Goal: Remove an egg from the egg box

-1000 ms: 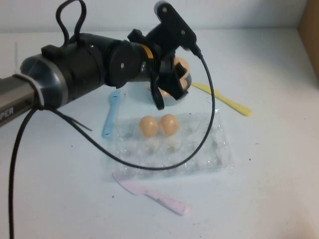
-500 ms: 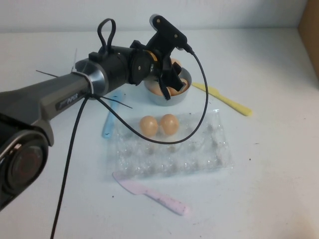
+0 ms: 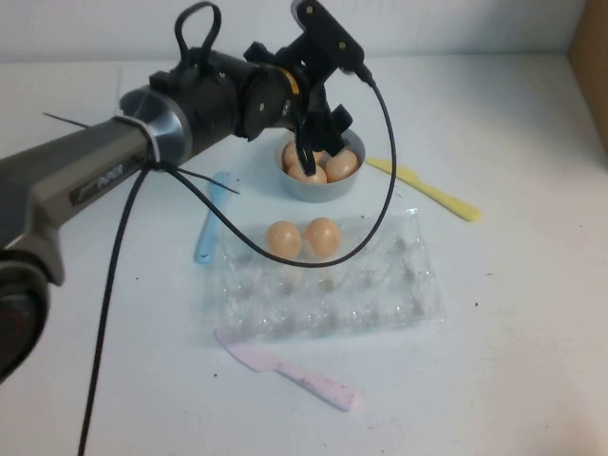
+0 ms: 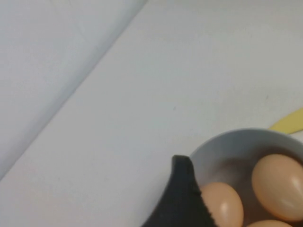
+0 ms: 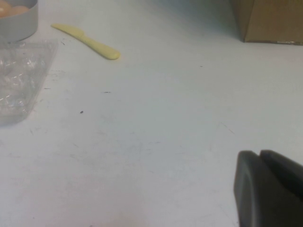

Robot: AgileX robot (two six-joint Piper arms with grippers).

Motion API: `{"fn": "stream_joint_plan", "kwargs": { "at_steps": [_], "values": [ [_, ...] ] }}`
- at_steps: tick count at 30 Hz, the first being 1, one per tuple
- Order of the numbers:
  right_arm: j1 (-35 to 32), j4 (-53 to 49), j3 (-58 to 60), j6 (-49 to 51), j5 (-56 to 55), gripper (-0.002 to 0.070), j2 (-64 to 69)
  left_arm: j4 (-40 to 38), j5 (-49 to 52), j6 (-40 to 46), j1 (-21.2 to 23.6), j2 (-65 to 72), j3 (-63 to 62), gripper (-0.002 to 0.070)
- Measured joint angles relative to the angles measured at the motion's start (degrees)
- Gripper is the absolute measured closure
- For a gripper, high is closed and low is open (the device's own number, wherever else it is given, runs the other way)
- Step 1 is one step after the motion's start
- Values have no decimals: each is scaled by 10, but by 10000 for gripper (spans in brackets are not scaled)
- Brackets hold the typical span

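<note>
Two smooth orange-tan eggs (image 3: 284, 239) sit side by side in the far row of the clear crinkly egg box (image 3: 408, 285), which lies on the tabletop on the near side of the left pincer (image 3: 316, 157). Since a moment ago, that pincer has lifted slightly above the grey bowl (image 3: 344, 185) of eggs; its fingers stand narrowly apart, holding nothing. The right pincer (image 5: 267, 189) hovers low over bare tabletop, its fingers pressed together.

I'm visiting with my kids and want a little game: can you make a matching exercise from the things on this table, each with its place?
1 yellow knife
2 pink knife
3 blue spoon
4 left gripper

a nearest the camera, before the egg box
b over the grey bowl
c right of the bowl
d left of the egg box

Pairs: 1-c, 2-a, 3-d, 4-b
</note>
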Motion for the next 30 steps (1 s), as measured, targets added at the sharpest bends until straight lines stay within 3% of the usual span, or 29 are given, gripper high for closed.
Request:
{"fn": "stream_joint_plan", "kwargs": {
  "at_steps": [3,7,10,16,30],
  "values": [
    [0,0,0,0,0,694,0,32,0,-42,-8,-72,46,254],
    [0,0,0,0,0,694,0,70,-35,-97,-9,-173,160,540],
    [0,0,0,0,0,694,0,81,-101,-134,-6,-263,288,639],
    [0,0,0,0,0,694,0,57,-241,-177,4,-455,519,674],
    [0,0,0,0,0,694,0,-58,-362,-183,46,-738,838,676]
  ]
}}
